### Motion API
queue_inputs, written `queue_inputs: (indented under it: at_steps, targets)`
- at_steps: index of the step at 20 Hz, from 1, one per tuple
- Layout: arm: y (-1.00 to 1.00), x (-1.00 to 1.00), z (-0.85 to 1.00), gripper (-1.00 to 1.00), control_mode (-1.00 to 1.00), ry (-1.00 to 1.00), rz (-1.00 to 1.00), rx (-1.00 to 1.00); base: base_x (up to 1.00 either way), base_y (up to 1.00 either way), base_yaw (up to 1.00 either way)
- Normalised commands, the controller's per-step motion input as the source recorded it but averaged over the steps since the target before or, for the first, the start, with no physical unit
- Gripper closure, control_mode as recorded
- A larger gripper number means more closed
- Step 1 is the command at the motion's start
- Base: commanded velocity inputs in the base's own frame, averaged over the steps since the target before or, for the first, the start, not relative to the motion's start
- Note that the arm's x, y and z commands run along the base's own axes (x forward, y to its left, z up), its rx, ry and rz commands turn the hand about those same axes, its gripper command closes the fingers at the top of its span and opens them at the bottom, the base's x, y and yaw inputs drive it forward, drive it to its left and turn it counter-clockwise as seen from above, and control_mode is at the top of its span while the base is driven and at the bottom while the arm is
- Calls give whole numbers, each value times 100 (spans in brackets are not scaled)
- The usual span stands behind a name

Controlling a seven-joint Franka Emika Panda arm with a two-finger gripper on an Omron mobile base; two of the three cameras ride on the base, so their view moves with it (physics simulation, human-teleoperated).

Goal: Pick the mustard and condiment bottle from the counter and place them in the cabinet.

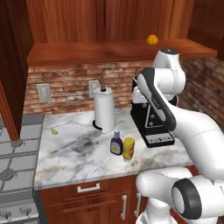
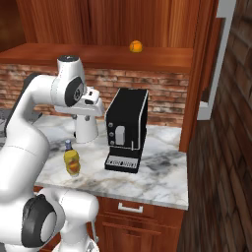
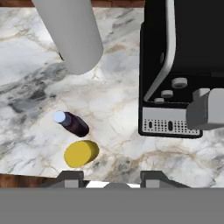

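While our arm reaches over the counter (image 1: 65, 162), we see the cabinet (image 1: 105, 26) above it, an orange (image 1: 152, 40) on its shelf. Next in size, the black coffee machine (image 2: 127, 129) stands beside the paper towel roll (image 1: 105, 109). Near the counter's front edge, the mustard (image 3: 81, 153) stands just beside the condiment bottle (image 3: 72, 123), both upright. Our gripper (image 3: 111, 178) hangs above them, its jaws apart and holding nothing.

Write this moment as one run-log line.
stage: pre-grasp | end effector: open, empty, above counter | squat yellow mustard bottle, dark brown condiment bottle: upright, side by side
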Motion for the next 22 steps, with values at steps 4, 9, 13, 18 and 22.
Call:
queue_inputs:
  at_steps: [4, 9, 13, 18, 22]
  targets:
    - [0, -12, 0, -100, -100, 0, 0, 0, 0, 0, 0]
    - [3, -37, 0, -100, -100, -3, 0, 0, 0, 0, 0]
    - [12, -38, -4, -100, -100, -3, 0, 0, 0, 0, 0]
    - [23, -32, -9, -100, -100, -1, 0, -1, 0, 0, 0]
    - [31, -29, -12, -100, -100, 0, -1, -1, 0, 0, 0]
